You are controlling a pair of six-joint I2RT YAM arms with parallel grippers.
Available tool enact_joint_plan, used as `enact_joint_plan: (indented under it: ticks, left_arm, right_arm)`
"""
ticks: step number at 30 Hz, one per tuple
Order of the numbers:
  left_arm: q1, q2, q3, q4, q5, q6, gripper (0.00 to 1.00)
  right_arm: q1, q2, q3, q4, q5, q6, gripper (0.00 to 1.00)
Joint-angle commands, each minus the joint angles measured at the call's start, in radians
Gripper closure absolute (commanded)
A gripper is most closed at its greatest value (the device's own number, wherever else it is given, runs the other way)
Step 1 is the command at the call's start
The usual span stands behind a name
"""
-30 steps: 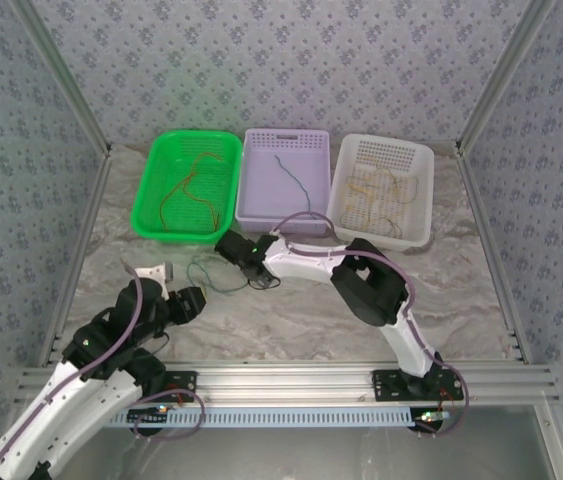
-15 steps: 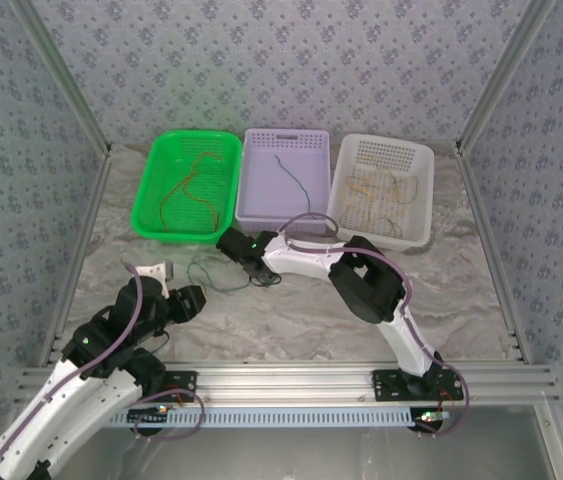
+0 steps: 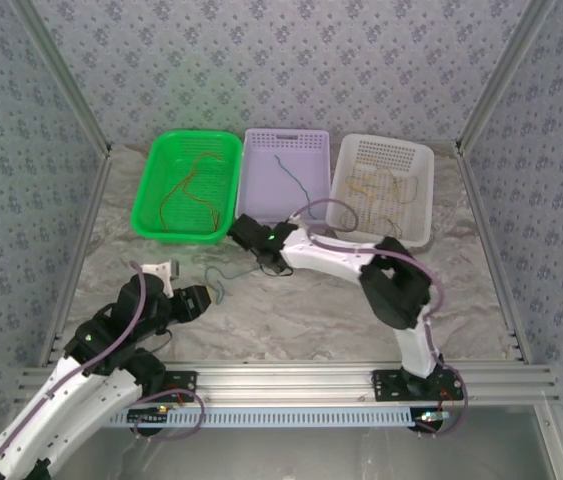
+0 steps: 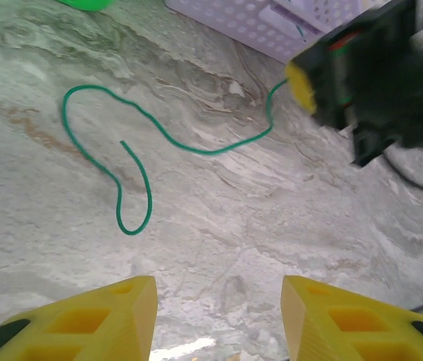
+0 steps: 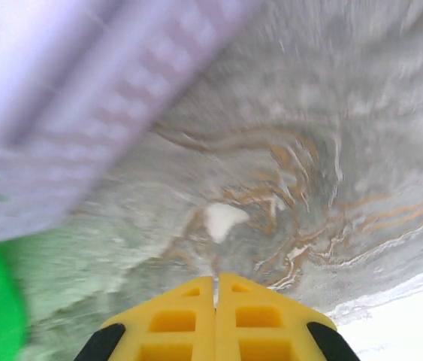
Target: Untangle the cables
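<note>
Loops of the green-teal cable [image 4: 203, 152] lay on the marbled table [image 4: 271, 226], one free end curled back inside a wide bend while the other end climbed off the surface toward the right gripper [image 5: 215, 282]. That gripper sat just in front of the near left corner of the lavender basket [image 3: 287, 134], its yellow fingers pressed together; the blurred wrist view did not show the wire between them, but from the left wrist view it seemed pinched at the tip. The left gripper [image 4: 217, 289] hovered near the cable's loop with its fingers about half open and nothing between them. Inside the lavender basket lay another teal cable [image 3: 291, 180]. To its left, the green basket [image 3: 196, 135] held red-orange cables [image 3: 189, 190], and to its right the white basket [image 3: 381, 140] held yellow cables [image 3: 381, 195].
</note>
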Motion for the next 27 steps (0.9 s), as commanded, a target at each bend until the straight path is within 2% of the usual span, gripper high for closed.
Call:
enact_joint_plan:
  ticks: [1,10,16,22,24,27]
  left_arm:
    - [-0.006,0.044,-0.009,0.118,0.081,-0.005,0.51]
    - [-0.009,0.113,-0.07,0.369,0.073,-0.23,0.48]
    - [-0.081,0.212,-0.04,0.47,0.075,-0.227,0.5]
    - [-0.132,0.285,-0.054,0.505,0.015,-0.262,0.53]
    - [-0.134,0.295,-0.073,0.55,0.004,-0.279,0.5]
    - [-0.135,0.303,-0.092,0.6,-0.031,-0.298,0.39]
  right_arm:
    - [-0.016,-0.165,-0.065,0.062,0.123,-0.153,1.0]
    - [-0.114,-0.388,-0.254,0.248,0.002,-0.283,1.0]
    - [-0.143,-0.462,-0.298,0.261,-0.034,-0.293,1.0]
    - [-0.15,-0.493,-0.309,0.257,-0.073,-0.269,1.0]
    - [-0.151,-0.501,-0.35,0.271,-0.093,-0.259,1.0]
    - [-0.157,-0.519,-0.381,0.311,-0.132,-0.234,1.0]
